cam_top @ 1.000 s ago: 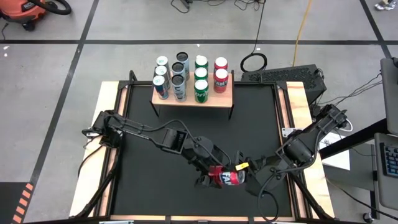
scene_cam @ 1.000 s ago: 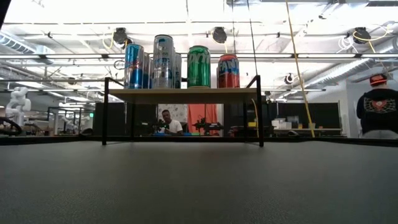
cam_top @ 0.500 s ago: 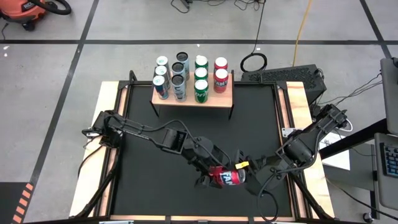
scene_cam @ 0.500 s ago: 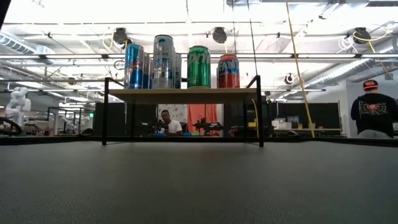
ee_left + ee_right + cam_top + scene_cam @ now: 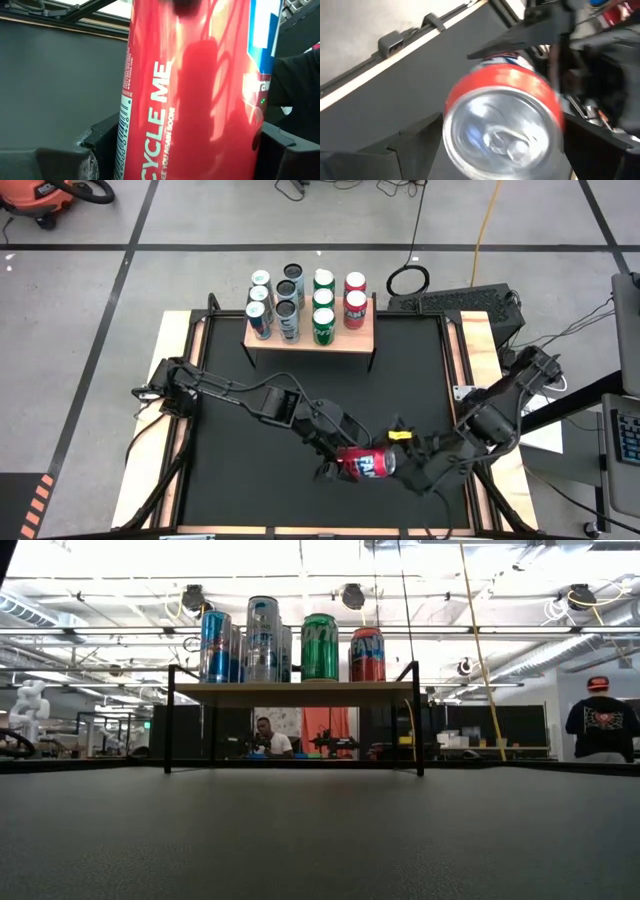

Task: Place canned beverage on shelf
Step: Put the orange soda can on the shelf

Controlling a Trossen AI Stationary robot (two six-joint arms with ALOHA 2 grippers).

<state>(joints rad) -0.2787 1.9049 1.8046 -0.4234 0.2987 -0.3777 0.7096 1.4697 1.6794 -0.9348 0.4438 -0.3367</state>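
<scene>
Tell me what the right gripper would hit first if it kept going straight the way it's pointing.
Most likely the red can: its silver end faces the right gripper directly, just ahead of the fingers. The left gripper holds that can.

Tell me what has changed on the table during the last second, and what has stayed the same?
The right gripper has opened wider at the red can's end and let it go; its fingers stand open. The left gripper now holds the can alone, lying on its side above the tabletop, in the same place. The shelf and its eleven cans did not move.
</scene>
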